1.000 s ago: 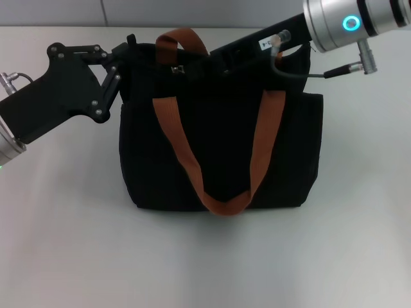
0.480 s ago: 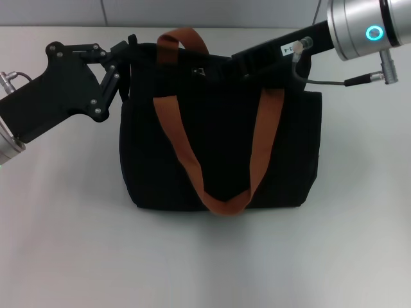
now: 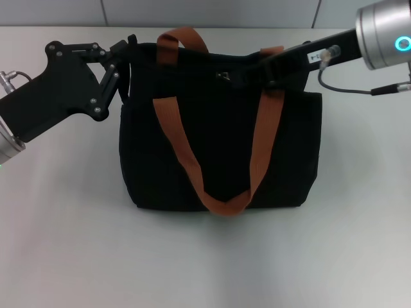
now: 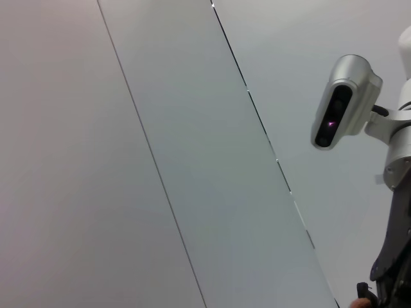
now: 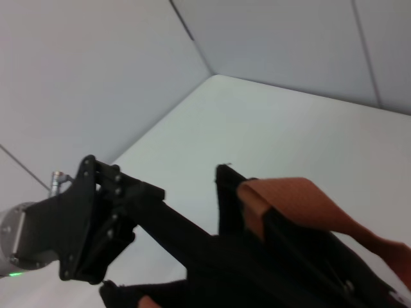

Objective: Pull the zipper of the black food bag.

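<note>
The black food bag [image 3: 221, 141] stands upright mid-table, one rust-orange handle [image 3: 260, 147] hanging down its front and the other [image 3: 183, 35] arching behind. My left gripper [image 3: 126, 52] is shut on the bag's top left corner. Along the top edge, my right gripper [image 3: 239, 76] is shut on the zipper, whose small silver pull [image 3: 224, 76] shows just left of the fingertips. In the right wrist view the bag's top edge [image 5: 225, 192], an orange handle [image 5: 289, 199] and the left arm's black linkage [image 5: 96, 218] show.
The bag rests on a white table [image 3: 205, 263] that runs back to a grey panelled wall [image 3: 192, 9]. The left wrist view holds wall panels, the right arm with its wrist camera and a bit of the bag.
My right gripper has slid rightward along the bag's top edge, and the silver pull has travelled with it from near the left handle to right of centre. The left gripper has held still.
</note>
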Controlling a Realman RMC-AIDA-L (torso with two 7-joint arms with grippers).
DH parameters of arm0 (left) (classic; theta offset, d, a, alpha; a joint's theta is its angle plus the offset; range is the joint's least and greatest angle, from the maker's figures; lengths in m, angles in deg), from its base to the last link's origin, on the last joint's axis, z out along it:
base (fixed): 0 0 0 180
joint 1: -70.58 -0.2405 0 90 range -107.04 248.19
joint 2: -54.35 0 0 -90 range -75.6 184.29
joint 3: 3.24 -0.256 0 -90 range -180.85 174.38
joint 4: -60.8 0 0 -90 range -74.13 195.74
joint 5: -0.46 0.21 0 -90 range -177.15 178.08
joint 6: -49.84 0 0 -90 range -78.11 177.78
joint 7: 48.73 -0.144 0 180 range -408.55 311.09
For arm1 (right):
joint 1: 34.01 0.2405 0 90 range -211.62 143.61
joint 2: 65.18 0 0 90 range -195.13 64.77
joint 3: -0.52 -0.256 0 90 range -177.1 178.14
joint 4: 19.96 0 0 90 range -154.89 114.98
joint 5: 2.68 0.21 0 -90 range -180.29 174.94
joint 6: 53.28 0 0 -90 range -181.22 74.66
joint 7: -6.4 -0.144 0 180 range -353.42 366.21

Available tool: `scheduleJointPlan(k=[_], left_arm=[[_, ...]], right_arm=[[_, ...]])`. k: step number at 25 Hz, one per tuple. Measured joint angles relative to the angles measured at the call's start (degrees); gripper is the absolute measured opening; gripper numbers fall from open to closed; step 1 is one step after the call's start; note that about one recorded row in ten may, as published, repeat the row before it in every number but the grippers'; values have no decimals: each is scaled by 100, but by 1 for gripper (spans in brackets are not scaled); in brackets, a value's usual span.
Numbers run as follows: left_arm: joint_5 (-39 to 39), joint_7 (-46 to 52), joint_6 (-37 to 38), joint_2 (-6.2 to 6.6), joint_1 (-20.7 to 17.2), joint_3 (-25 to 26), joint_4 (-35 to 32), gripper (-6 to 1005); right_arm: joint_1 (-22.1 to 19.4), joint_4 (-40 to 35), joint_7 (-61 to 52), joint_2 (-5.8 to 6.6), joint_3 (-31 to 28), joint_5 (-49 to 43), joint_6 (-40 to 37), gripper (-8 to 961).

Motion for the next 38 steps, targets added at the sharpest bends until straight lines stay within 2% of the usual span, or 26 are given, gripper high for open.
scheduleJointPlan(k=[20,25,38], left_arm=[[0,21,-54,0,18,0,0,114],[0,19,-64,0,18,-1,0,115],[-7,14,-32,0,23,-1,0,119]], right_arm=[[-679,-578,-15,-1,-676,-30,-271,0],[-770,-598,40,-1,-899,-28,-374,8],[-717,-504,206,9,-953,82,-484,41]])
